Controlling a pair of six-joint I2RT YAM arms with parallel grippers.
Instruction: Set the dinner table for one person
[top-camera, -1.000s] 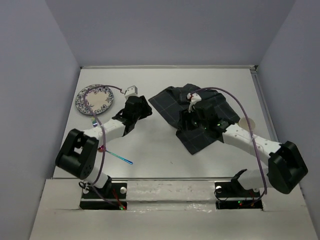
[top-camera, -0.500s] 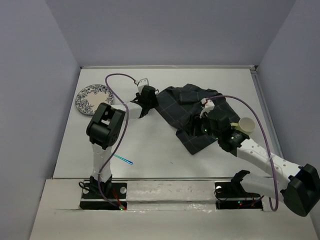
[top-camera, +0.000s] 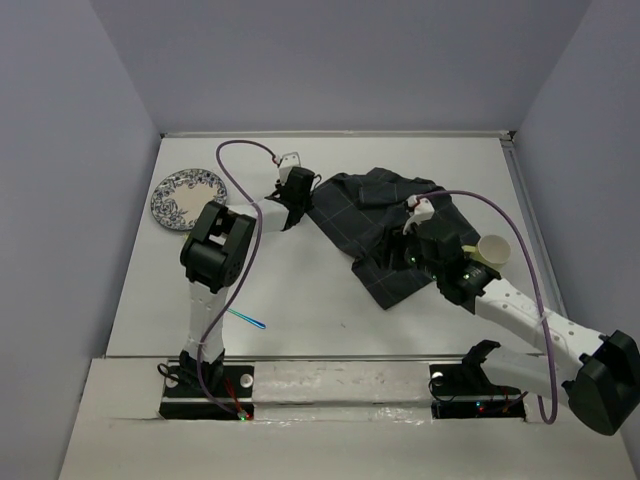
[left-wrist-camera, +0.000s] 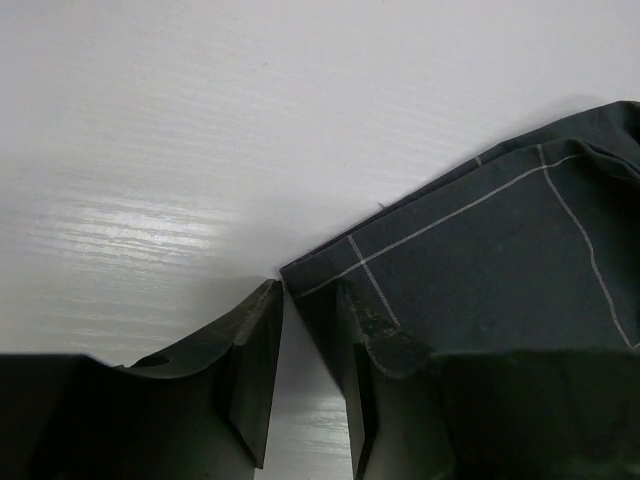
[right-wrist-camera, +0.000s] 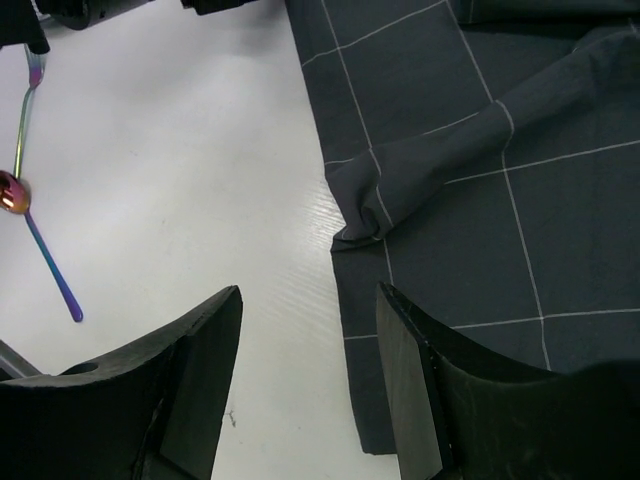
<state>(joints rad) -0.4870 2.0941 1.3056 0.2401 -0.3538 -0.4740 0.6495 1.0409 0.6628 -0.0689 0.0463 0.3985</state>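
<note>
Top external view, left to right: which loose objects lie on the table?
On the dinner table: patterned plate → iridescent utensil → dark grid cloth → mug.

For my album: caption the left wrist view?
Left gripper, jaws narrowly apart, at a corner of the grid cloth on the table.

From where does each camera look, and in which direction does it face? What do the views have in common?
Top external: fixed above and behind the arm bases, looking down on the dinner table; both arms show.
Left wrist: on the left arm, looking down past the left jaws, narrowly apart, at a corner of the grey cloth.
Right wrist: on the right arm, looking down past the right jaws, wide apart, at the cloth's edge and an iridescent spoon.
Shared: all three show cloth and table.
</note>
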